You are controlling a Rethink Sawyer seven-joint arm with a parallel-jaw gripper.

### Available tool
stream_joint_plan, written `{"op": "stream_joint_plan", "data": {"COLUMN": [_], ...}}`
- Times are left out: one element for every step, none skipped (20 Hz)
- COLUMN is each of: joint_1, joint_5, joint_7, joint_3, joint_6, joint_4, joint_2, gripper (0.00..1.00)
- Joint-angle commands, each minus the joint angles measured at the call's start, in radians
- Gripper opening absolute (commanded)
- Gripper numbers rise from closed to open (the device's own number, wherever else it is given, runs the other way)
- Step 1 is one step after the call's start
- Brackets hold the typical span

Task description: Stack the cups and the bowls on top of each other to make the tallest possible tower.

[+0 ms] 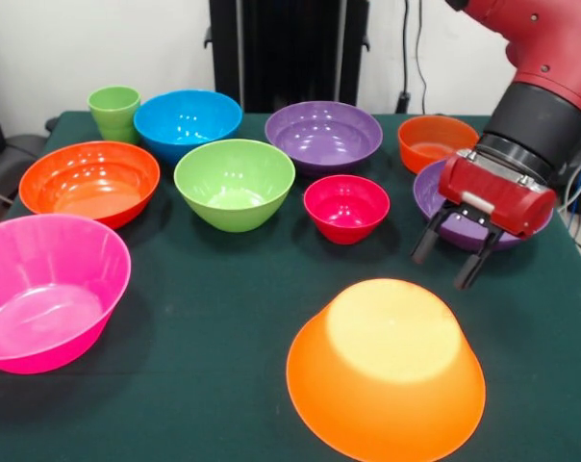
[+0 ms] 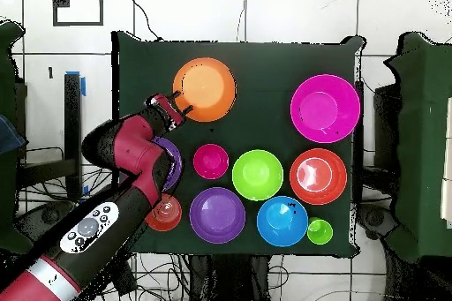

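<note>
In the front view, the gripper point(image 1: 456, 262) hangs empty with fingers spread, just right of the upturned orange bowl point(image 1: 387, 375); the cup point(image 1: 114, 113) stands far left. Nothing is stacked yet. A careless descent could push that bowl aside. The overhead view shows the gripper point(image 2: 176, 107) beside the bowl's rim.
</note>
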Motion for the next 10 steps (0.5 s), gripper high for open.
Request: {"op": "stream_joint_plan", "data": {"joint_1": [0.002,0.002,0.002,0.001,0.001,0.001,0.000,0.001,0.000,-0.002], "joint_5": [0.039,0.039,0.040,0.039,0.038,0.038,0.037,0.038,0.037,0.037], "joint_7": [0.305,0.318,0.331,0.342,0.356,0.372,0.386,0.407,0.427,0.445], "joint_3": [0.037,0.027,0.016,0.009,-0.004,-0.016,-0.027,-0.044,-0.061,-0.075], "joint_6": [0.159,0.168,0.176,0.183,0.193,0.204,0.215,0.229,0.243,0.254], "joint_4": [-0.118,-0.128,-0.139,-0.146,-0.155,-0.167,-0.177,-0.194,-0.208,-0.223], "joint_2": [0.079,0.087,0.096,0.100,0.109,0.120,0.128,0.144,0.157,0.170], "gripper": [1.00,1.00,1.00,1.00,1.00,1.00,1.00,1.00,1.00,1.00]}}
